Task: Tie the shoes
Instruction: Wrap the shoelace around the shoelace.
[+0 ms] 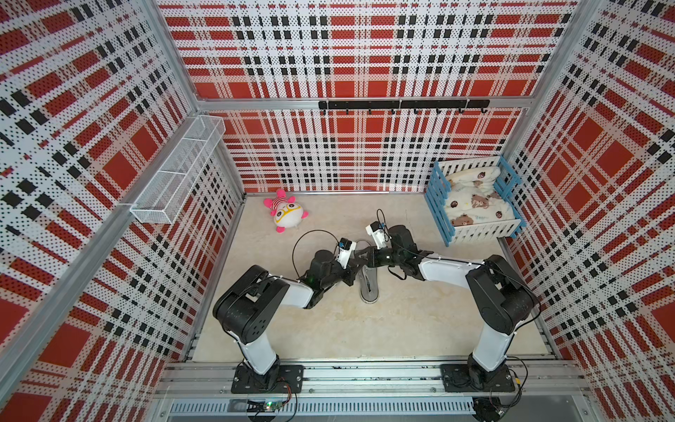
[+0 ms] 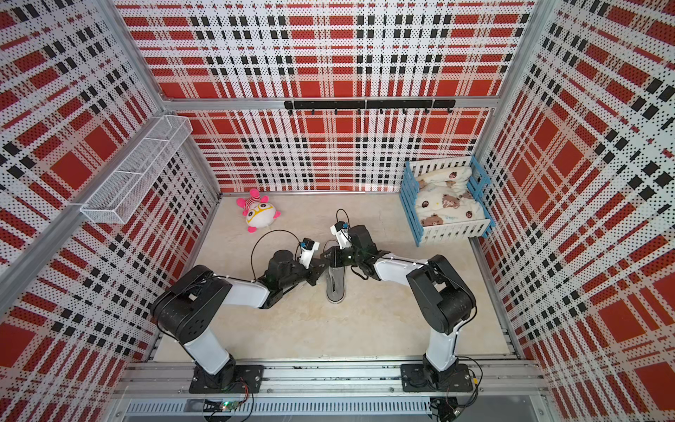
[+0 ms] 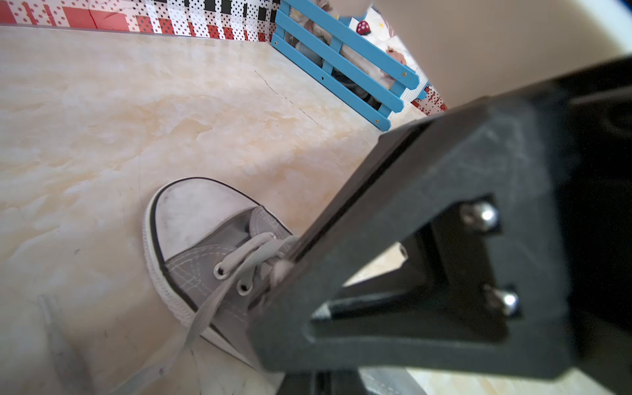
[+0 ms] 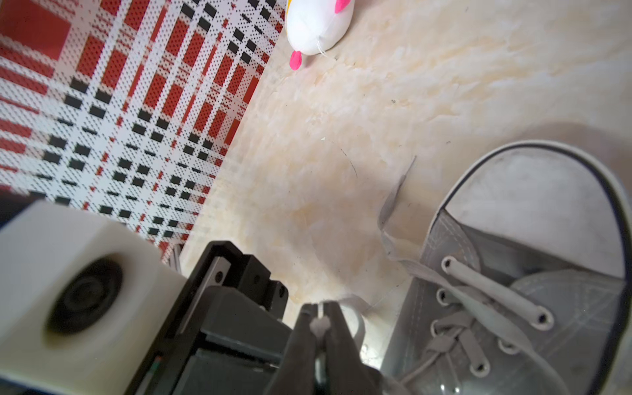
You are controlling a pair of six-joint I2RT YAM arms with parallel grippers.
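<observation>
A grey canvas shoe [image 1: 369, 288] [image 2: 335, 286] with a white toe cap [image 3: 198, 208] stands mid-floor, toe toward the back wall. Both grippers meet over its laced part. In the right wrist view my right gripper [image 4: 319, 316] sits beside the shoe [image 4: 530, 273], shut on a pale lace [image 4: 320, 324] pinched between its tips. A loose lace end [image 4: 393, 201] lies on the floor. My left gripper [image 1: 356, 274] [image 2: 321, 271] reaches in from the left; its jaws are blurred and nothing shows between them. A slack lace [image 3: 205, 314] runs from the laced part off the shoe's side.
A pink-and-white plush toy [image 1: 286, 215] [image 4: 318, 27] lies at the back left. A blue-and-white crate [image 1: 443, 219] [image 3: 342, 58] with a bear blanket stands at the back right. A wire basket [image 1: 175, 171] hangs on the left wall and a hook rail [image 1: 401, 105] on the back wall.
</observation>
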